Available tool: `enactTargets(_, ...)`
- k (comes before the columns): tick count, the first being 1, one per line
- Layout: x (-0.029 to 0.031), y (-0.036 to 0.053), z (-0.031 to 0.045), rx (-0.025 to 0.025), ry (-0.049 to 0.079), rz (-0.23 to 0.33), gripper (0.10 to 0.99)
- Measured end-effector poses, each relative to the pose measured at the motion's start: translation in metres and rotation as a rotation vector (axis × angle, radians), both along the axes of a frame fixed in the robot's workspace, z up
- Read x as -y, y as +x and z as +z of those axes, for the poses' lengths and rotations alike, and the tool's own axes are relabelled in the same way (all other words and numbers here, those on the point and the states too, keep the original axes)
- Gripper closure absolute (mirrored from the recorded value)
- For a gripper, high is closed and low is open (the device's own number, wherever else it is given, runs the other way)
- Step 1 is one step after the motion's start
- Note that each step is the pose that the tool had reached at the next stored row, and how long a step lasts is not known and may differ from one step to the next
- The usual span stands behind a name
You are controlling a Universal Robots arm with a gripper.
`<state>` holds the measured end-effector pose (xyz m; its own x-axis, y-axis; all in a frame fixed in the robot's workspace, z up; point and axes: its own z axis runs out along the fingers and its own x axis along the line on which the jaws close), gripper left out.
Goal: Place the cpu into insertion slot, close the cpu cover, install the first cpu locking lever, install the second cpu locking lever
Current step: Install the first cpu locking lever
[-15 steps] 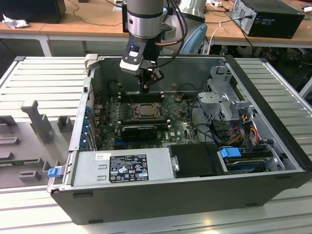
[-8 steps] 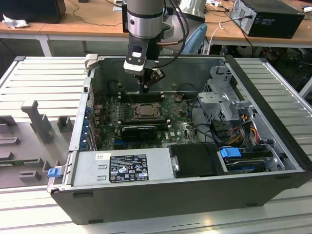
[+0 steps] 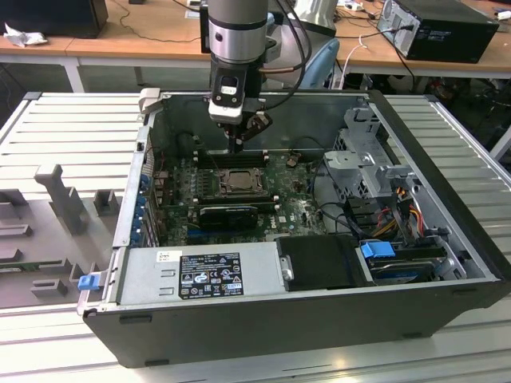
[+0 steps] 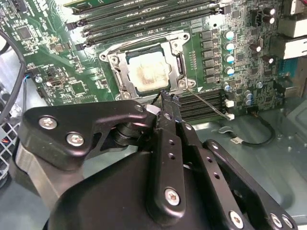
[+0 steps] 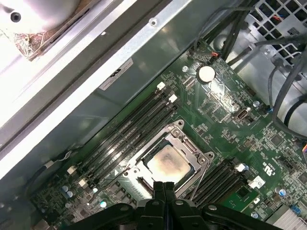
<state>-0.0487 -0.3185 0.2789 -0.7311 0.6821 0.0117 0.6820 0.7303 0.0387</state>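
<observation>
The cpu (image 4: 148, 72) (image 5: 168, 165), a pale silvery-beige square, lies in the insertion slot (image 3: 237, 182) on the green motherboard. The cpu cover (image 4: 178, 61) (image 5: 193, 154) lies flat around it, and the chip shows through its window. A thin metal locking lever (image 4: 207, 102) sticks out from the socket's corner over the memory slots. My gripper (image 3: 235, 145) (image 4: 165, 97) (image 5: 163, 188) hangs just above the socket's edge. Its fingers are shut with nothing between them.
Long black memory slots (image 5: 129, 127) (image 4: 144, 19) run along both sides of the socket. The open computer case (image 3: 128, 199) walls the board in. The power supply (image 3: 204, 275) lies at the front, with a drive cage (image 3: 367, 159) and cables (image 3: 399, 207) toward the exterior view's right.
</observation>
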Motion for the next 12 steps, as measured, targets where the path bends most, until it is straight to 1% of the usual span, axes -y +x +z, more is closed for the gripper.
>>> enactTargets(4, 0.0, 0.0, 0.0, 0.0, 0.0, 0.034, 0.98)
enactTargets(8, 0.0, 0.0, 0.0, 0.0, 0.0, 0.082, 0.98)
enactTargets(9, 0.0, 0.0, 0.0, 0.0, 0.0, 0.1, 0.98)
enactTargets(10, 0.0, 0.0, 0.0, -0.0001, 0.0, 0.136, 0.98)
enactTargets(11, 0.0, 0.0, 0.0, -0.0001, 0.0, 0.186, 0.98)
enactTargets(12, 0.0, 0.0, 0.0001, -0.0001, 0.0, 0.212, 0.98)
